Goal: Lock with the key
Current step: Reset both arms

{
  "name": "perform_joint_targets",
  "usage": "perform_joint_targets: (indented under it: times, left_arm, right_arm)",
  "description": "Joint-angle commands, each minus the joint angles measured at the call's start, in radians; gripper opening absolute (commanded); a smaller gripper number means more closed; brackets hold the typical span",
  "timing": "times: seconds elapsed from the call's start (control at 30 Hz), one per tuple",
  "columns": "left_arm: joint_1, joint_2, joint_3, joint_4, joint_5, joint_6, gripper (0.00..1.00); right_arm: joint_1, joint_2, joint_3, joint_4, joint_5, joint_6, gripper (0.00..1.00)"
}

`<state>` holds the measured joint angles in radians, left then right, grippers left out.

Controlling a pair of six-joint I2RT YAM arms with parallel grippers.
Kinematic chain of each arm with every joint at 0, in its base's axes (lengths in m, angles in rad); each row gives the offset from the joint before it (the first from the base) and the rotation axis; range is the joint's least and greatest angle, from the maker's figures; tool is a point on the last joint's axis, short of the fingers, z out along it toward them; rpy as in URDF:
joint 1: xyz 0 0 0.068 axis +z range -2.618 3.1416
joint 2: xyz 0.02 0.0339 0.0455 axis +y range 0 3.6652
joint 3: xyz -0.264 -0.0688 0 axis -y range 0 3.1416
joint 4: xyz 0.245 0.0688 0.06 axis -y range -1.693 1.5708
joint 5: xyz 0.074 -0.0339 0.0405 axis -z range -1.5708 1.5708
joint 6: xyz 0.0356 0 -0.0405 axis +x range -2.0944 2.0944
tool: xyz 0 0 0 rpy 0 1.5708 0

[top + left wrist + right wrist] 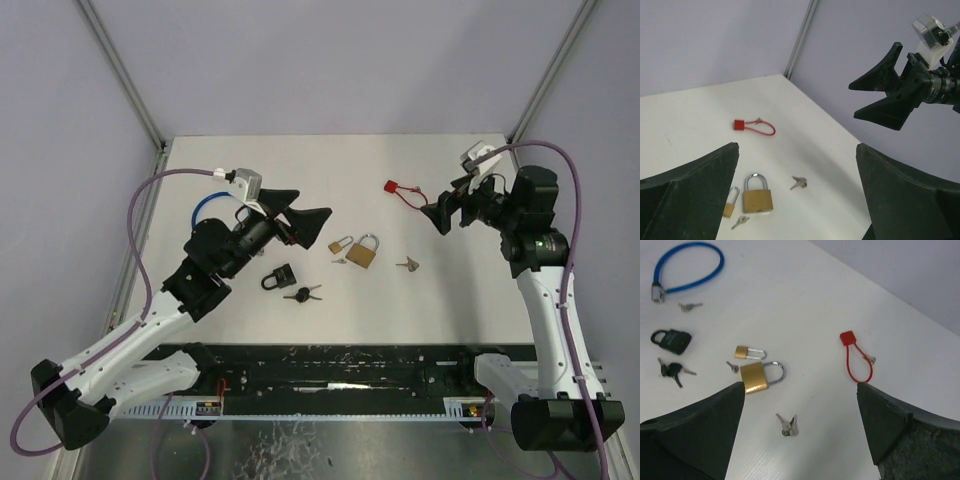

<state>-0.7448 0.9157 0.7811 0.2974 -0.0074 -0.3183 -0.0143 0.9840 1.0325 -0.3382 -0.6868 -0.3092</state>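
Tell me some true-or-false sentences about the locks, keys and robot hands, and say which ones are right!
1. The left gripper and the right gripper are both open and empty. True.
2. The red cable lock is in the right gripper. False: it lies on the table.
3. The big brass padlock lies beside the small brass padlock. True.
4. A key is stuck in the black padlock. False: the black-headed keys lie beside it, apart.
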Motion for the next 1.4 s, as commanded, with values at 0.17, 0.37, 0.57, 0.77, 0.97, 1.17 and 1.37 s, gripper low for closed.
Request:
perform_joint_targets:
  times: [0.17, 0.37, 0.57, 0.77, 0.97, 1.17, 1.37]
  left_arm:
    - [0.003, 0.016, 0.352, -0.450, -0.007, 0.021, 1.00]
    - [0.004, 0.036, 0.490, -0.618, -0.045, 0.056, 1.00]
    - [0.004, -0.010, 0.520, -0.689, -0.093, 0.061, 1.00]
    - [0.004, -0.065, 0.492, -0.731, -0.125, 0.048, 1.00]
    - [0.004, -0.103, 0.474, -0.751, -0.147, 0.044, 1.00]
    - [0.004, -0.112, 0.452, -0.756, -0.152, 0.033, 1.00]
    - [0.003, -0.143, 0.416, -0.755, -0.151, 0.012, 1.00]
  right_arm:
    - [-0.006, 0.027, 0.304, -0.089, -0.044, 0.160, 0.99]
    - [-0.006, 0.044, 0.350, -0.067, 0.020, 0.274, 0.99]
    - [-0.006, 0.055, 0.441, -0.135, 0.050, 0.307, 0.99]
    - [-0.006, 0.080, 0.472, -0.144, 0.054, 0.354, 0.99]
    - [-0.006, 0.082, 0.440, -0.129, 0.082, 0.368, 0.99]
    - [-0.006, 0.069, 0.416, -0.134, 0.076, 0.317, 0.99]
    - [-0.006, 0.057, 0.418, -0.133, 0.066, 0.314, 0.99]
